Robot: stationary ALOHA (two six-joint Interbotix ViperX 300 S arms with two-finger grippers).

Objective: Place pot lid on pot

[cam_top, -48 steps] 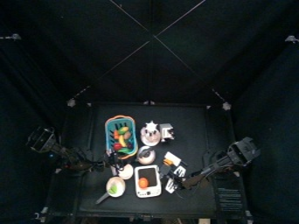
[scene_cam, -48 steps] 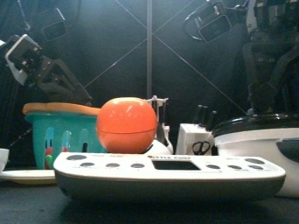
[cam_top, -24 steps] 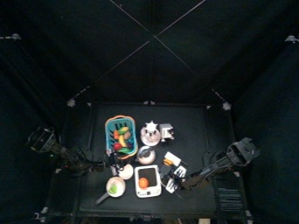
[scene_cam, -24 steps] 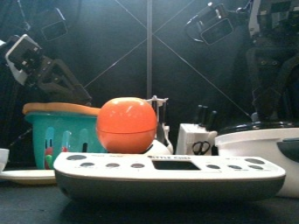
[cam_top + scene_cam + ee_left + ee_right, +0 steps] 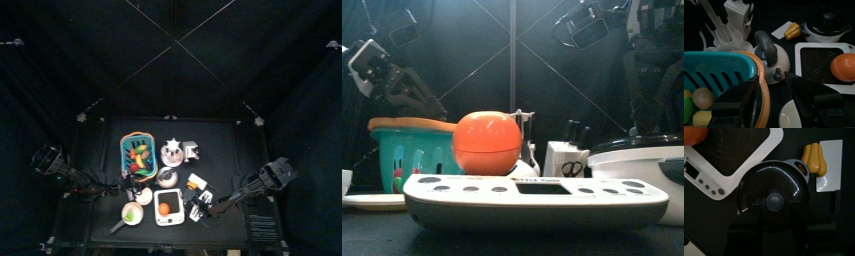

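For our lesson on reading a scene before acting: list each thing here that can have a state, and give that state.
Lid: seated on pot.
Pot: covered, upright.
Cooktop: loaded with orange; display unreadable.
Basket: upright, food inside.
Kettle: upright.
Right hand: open, over lid's knob.
Left hand: open, empty, near basket.

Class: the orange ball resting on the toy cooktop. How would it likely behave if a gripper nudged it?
The orange ball looks round and smooth, so it would probably roll off the toy cooktop, whose platform appears flat, without a rim. Its glossy surface may slip between jaws.
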